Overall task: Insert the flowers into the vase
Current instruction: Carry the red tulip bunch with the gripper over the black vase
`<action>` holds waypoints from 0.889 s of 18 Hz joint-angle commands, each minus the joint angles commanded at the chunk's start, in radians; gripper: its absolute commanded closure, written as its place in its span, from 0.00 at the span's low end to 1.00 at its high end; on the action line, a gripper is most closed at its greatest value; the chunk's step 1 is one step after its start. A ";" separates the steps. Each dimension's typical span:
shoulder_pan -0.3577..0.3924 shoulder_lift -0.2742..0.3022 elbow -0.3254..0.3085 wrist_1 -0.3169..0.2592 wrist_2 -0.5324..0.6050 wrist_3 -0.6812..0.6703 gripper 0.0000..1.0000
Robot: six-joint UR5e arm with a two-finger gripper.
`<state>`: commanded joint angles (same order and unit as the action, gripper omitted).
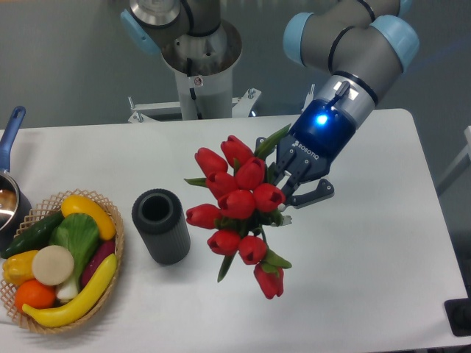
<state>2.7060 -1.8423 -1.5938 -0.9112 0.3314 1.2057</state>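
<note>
The flowers [239, 202], a bunch of red tulip buds with green stems and leaves, hang in the air over the middle of the white table. My gripper [285, 193] is shut on their stems from the right, its fingers partly hidden behind the buds. The vase [160, 225], a dark grey ribbed cylinder with a round open mouth, stands upright on the table just left of the bunch. The buds are held higher than the vase.
A wicker basket [116, 254] of fruit and vegetables sits at the front left, close to the vase. A blue-handled metal pot [9, 198] is at the left edge. The robot base [199, 66] stands behind the table.
</note>
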 joint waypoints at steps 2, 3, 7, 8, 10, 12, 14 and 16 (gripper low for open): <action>-0.011 0.009 -0.021 0.002 -0.003 0.003 0.78; -0.009 0.011 -0.023 0.002 -0.003 0.003 0.78; -0.012 0.032 -0.073 0.002 -0.006 0.008 0.78; -0.012 0.037 -0.087 0.002 -0.006 0.008 0.78; -0.014 0.043 -0.095 0.002 -0.020 0.005 0.78; -0.015 0.041 -0.101 0.002 -0.083 0.002 0.78; -0.015 0.041 -0.117 0.002 -0.138 0.003 0.78; -0.015 0.044 -0.141 0.002 -0.166 0.011 0.78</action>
<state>2.6906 -1.7978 -1.7348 -0.9097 0.1658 1.2164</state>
